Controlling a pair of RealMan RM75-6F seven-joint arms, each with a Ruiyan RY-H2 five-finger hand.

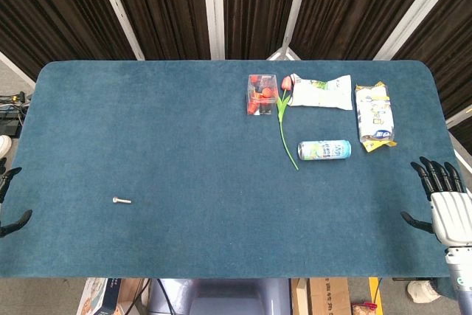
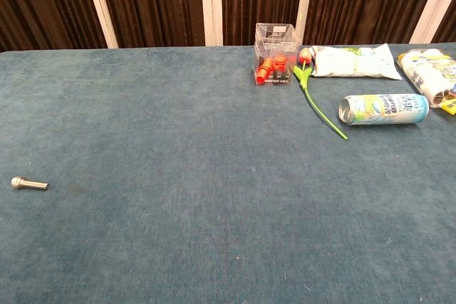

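Note:
My right hand (image 1: pixel 445 203) hovers at the table's right edge in the head view, fingers spread and holding nothing. Only the dark fingertips of my left hand (image 1: pixel 10 201) show at the left edge, apart and empty. A small metal bolt (image 1: pixel 122 201) (image 2: pixel 29 184) lies on the blue table (image 1: pixel 184 145) nearest the left hand. A can (image 1: pixel 324 150) (image 2: pixel 383 109) lies on its side nearer the right hand than the left. Neither hand appears in the chest view.
At the far right stand a clear box of red parts (image 1: pixel 261 94) (image 2: pixel 275 54), an artificial tulip (image 1: pixel 284 119) (image 2: pixel 313 94), a white-green snack bag (image 1: pixel 321 92) (image 2: pixel 354 61) and a yellow-white packet (image 1: pixel 374 116) (image 2: pixel 431 70). Dark curtains hang behind.

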